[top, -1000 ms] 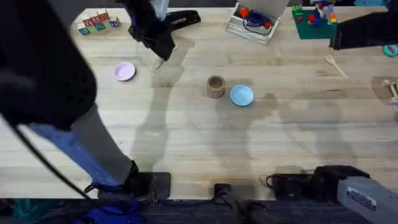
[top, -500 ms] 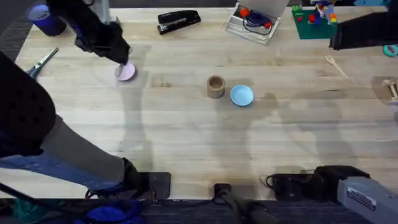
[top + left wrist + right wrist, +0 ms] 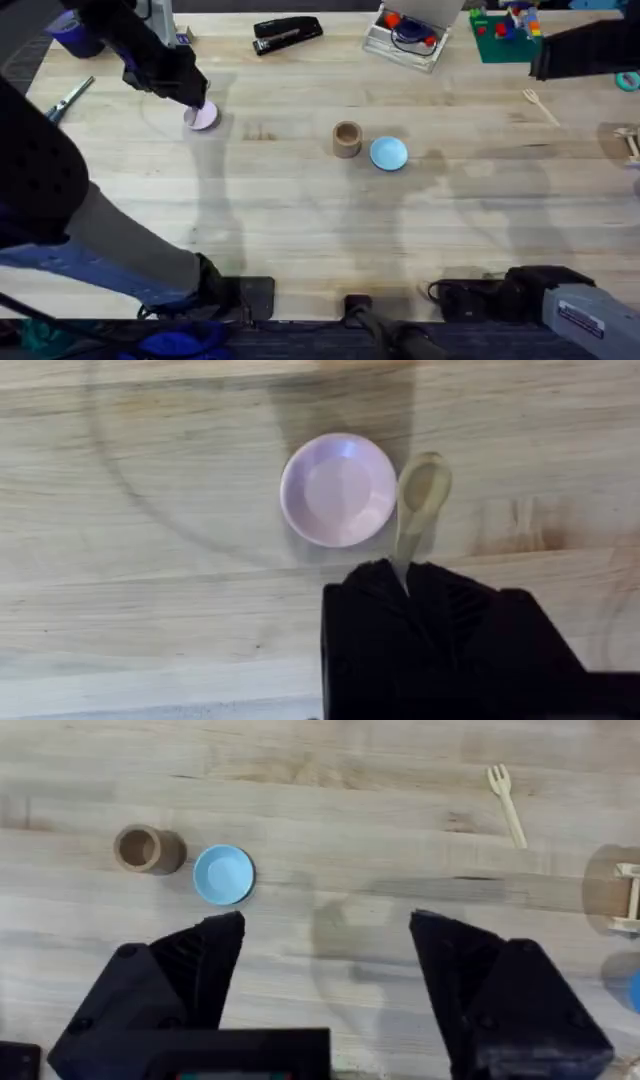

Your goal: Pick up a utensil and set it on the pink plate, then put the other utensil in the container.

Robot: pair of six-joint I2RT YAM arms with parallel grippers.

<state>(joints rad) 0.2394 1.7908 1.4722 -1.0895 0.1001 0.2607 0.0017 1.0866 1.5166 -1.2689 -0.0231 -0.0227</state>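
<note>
My left gripper (image 3: pixel 192 100) hangs over the table's far left, shut on the handle of the small wooden spoon (image 3: pixel 420 500). The spoon's oval bowl sits just beside the rim of the pink plate (image 3: pixel 338 490), at its right edge in the left wrist view. From overhead the pink plate (image 3: pixel 204 117) is partly covered by the gripper. The wooden fork (image 3: pixel 540 105) lies flat at the far right, also the fork (image 3: pixel 507 802). The tan cup (image 3: pixel 347 138) stands mid-table. My right gripper (image 3: pixel 325 960) is open and high above the table, holding nothing.
A light-blue dish (image 3: pixel 389 153) sits right beside the cup. Along the far edge are a black stapler (image 3: pixel 288 32), a clear box (image 3: pixel 405 35), toy bricks (image 3: pixel 505 25) and a purple cup (image 3: pixel 70 30). A metal tool (image 3: pixel 65 98) lies far left.
Over the second, my left arm swung left with the spoon, from the far middle to the pink plate, then held nearly still. The right arm has not moved.
</note>
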